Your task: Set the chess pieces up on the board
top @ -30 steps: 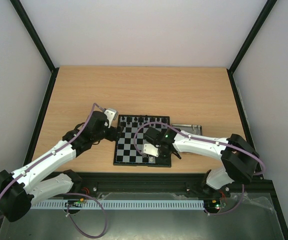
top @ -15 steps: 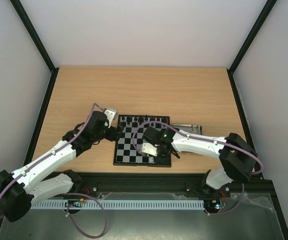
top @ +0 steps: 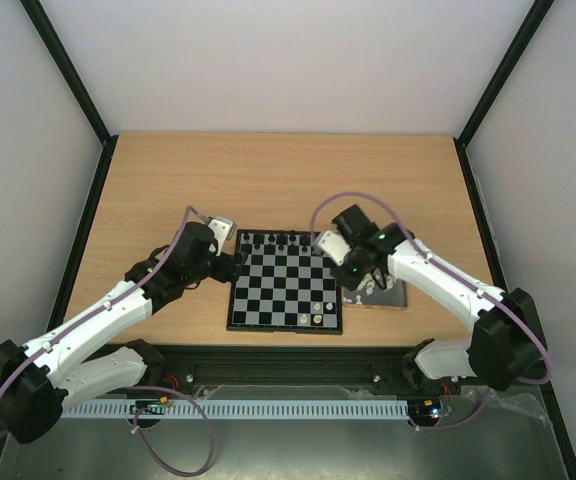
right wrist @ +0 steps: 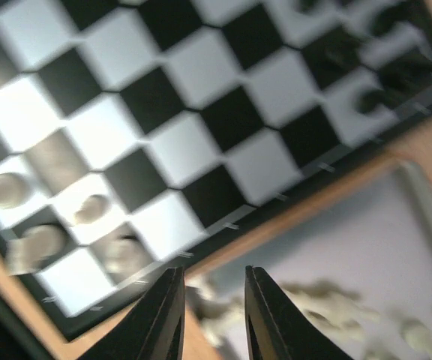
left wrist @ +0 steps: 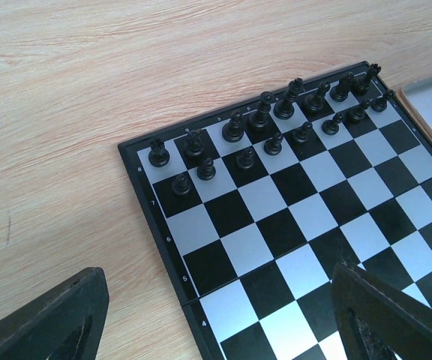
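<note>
Right claw [right wrist: 213, 300], slightly spread, above board [right wrist: 201, 112] edge; left claw [left wrist: 216, 296] spread wide.

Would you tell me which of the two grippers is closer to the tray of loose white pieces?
The right gripper: it hangs over the tray beside the board, at its right edge, while the left gripper is by the board's left edge.

My fingers [left wrist: 51, 322] stand wide apart over the board [left wrist: 291, 225], black pieces [left wrist: 276, 112] in two rows along its far edge, wooden table [left wrist: 66, 112] left of me.
</note>
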You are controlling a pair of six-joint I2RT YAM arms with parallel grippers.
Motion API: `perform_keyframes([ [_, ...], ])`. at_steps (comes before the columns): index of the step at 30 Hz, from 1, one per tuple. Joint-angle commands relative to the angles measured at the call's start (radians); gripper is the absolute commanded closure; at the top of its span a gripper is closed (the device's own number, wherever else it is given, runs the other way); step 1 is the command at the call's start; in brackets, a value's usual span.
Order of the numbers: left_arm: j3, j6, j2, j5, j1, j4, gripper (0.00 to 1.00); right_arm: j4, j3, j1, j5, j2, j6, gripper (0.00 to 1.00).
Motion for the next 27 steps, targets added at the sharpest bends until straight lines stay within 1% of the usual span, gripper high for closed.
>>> perform_keyframes([
  [1,0.001,0.001,0.009,0.002,-0.005,0.001,0.16,-0.006,-0.019,-0.213,0.065,0.018,0.083,0.78],
  [3,0.001,0.001,0.010,0.005,-0.005,0.002,0.16,-0.016,-0.009,-0.317,0.045,0.033,0.085,0.78],
  [5,-0.001,0.001,0.008,0.007,-0.005,0.001,0.16,-0.018,-0.002,-0.382,0.071,0.051,0.081,0.77],
  [8,0.001,0.002,0.006,0.005,-0.006,0.001,0.16,-0.016,0.001,-0.448,0.122,0.089,0.080,0.76],
  [10,0.000,0.001,0.003,0.003,-0.006,0.000,0.16,-0.015,0.001,-0.475,0.140,0.121,0.079,0.71],
  [12,-0.002,-0.001,0.000,0.003,-0.006,0.000,0.16,-0.013,0.002,-0.495,0.152,0.149,0.087,0.67],
  [15,-0.001,0.000,0.002,0.003,-0.008,0.001,0.16,0.004,-0.001,-0.511,0.165,0.177,0.097,0.66],
  [21,-0.001,-0.001,0.001,0.005,-0.009,0.001,0.16,0.039,-0.003,-0.522,0.189,0.208,0.094,0.67],
  [27,-0.002,0.000,0.001,0.005,-0.009,0.000,0.16,0.061,0.000,-0.526,0.168,0.249,0.089,0.71],
])
